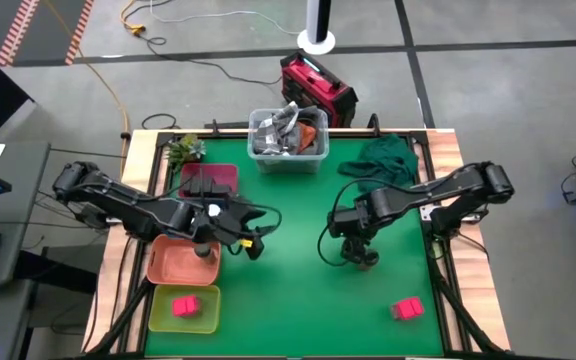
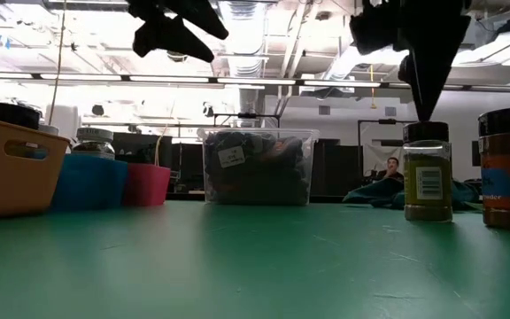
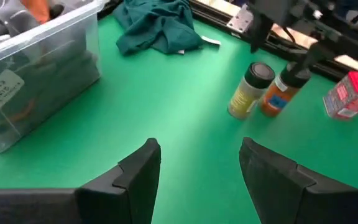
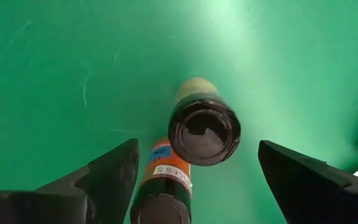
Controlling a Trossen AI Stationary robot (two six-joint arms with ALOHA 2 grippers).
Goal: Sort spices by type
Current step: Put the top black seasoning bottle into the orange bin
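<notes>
Two black-lidded round spice jars stand side by side on the green mat: one with yellow-green contents [image 4: 204, 130] [image 2: 428, 173] and one with an orange label [image 4: 163, 183] [image 2: 509, 168]. My right gripper [image 4: 197, 168] [image 1: 353, 250] is open just above them, pointing down, one finger on either side of the pair, touching neither. My left gripper [image 3: 197, 168] [image 1: 258, 232] is open and empty, raised over the mat's left middle. A pink-red box [image 1: 406, 309] lies on the mat at the near right. Another pink-red box [image 1: 183, 305] lies in the yellow-green tray [image 1: 158, 318].
An orange tray [image 1: 173, 268] holding a jar and a dark red tray [image 1: 226, 176] with black boxes stand at the left. A clear bin [image 1: 288, 158] of odds and ends is at the far middle. A green cloth [image 1: 388, 160] lies at the far right, and a small plant [image 1: 183, 150] at the far left.
</notes>
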